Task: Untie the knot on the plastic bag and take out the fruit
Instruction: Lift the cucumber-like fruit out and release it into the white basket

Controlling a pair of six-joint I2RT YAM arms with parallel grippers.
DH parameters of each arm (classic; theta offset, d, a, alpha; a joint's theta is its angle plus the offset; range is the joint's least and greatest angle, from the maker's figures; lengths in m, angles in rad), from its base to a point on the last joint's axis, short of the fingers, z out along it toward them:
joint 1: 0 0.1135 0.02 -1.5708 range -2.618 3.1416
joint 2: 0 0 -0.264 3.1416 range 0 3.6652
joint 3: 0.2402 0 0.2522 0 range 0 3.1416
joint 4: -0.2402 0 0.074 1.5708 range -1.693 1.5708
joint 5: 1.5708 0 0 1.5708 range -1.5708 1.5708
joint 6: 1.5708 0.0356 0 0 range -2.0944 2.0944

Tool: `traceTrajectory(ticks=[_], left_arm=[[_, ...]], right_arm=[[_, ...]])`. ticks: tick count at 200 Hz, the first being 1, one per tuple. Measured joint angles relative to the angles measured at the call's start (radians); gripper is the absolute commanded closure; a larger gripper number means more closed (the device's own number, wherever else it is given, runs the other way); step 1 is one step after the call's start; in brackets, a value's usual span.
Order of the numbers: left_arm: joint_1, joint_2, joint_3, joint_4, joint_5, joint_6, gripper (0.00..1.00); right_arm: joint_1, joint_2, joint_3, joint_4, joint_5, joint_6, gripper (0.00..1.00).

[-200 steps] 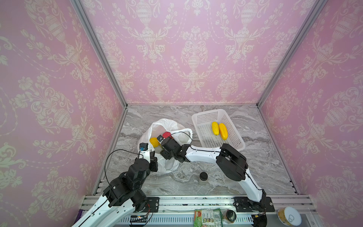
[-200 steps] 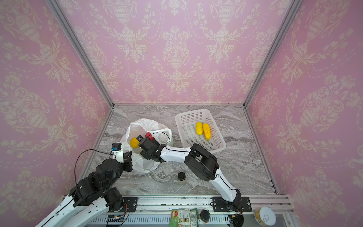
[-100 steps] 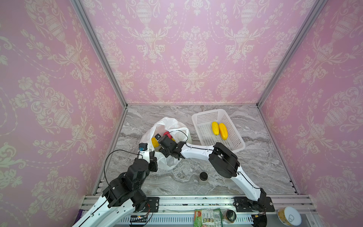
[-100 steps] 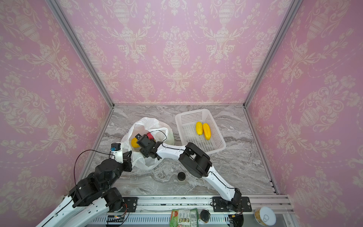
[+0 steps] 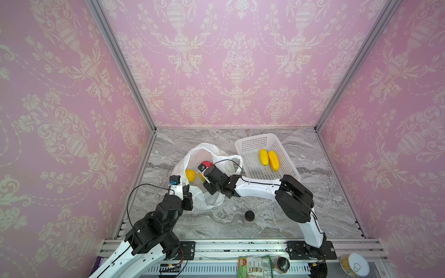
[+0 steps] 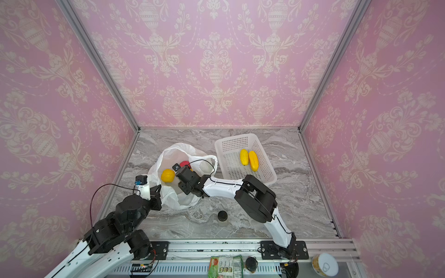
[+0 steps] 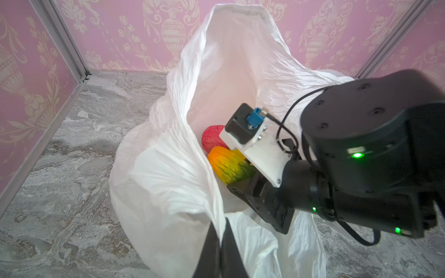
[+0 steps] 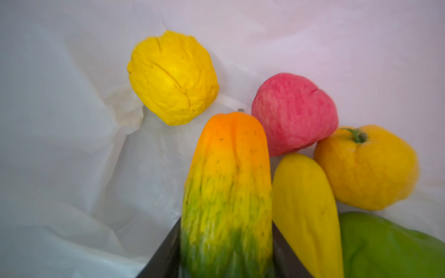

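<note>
Looks well past the untying: can't spot any knot, just the plastic bag gaping open at 9 o'clock from the white basket. Counting two yellow fruit dropped in the basket so far, so maybe a quarter unloaded. Leaves six inside, going by the right wrist view. Left gripper pinched fully shut on the bag's rim at roughly 7 o'clock, propping the mouth up. Right gripper down inside, jaws about halfway and snug on both sides of the green-and-orange fruit. Seems gripped, not lifted out yet.
</note>
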Motion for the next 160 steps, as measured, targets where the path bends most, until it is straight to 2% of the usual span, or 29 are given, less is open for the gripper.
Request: traceTrajectory(ticks=[53, 100, 133, 160], left_arm=[[0.0, -0.009, 0.0, 0.0, 0.0, 0.0, 1.0], [0.0, -0.009, -0.001, 0.0, 0.0, 0.0, 1.0], [0.0, -0.009, -0.001, 0.0, 0.0, 0.0, 1.0], [0.0, -0.021, -0.006, 0.0, 0.0, 0.0, 1.0]], right_arm=[[0.018, -0.262, -0.215, 0.13, -0.005, -0.006, 0.68], [0.028, -0.486, -0.476, 0.257, -0.019, -0.031, 0.7], [0.018, -0.703, -0.642, 0.349, 0.069, -0.054, 0.75], [-0.06, -0.874, -0.763, 0.432, 0.18, -0.047, 0.78]])
